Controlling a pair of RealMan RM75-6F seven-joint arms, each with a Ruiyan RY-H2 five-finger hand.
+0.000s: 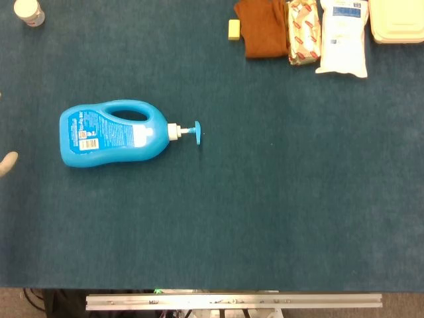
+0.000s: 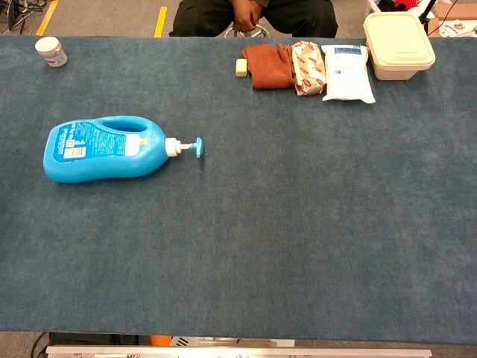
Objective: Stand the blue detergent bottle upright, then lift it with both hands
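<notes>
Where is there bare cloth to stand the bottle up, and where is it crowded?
Free: the wide stretch right of the bottle and its pump, and the whole near half. Crowded: the far right edge, with brown cloth, packets and lidded box. A small jar sits far left.

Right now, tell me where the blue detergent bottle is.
The blue detergent bottle lies on its side on the left part of the blue table in both views, pump pointing right, with a small white jar beyond it.
</notes>
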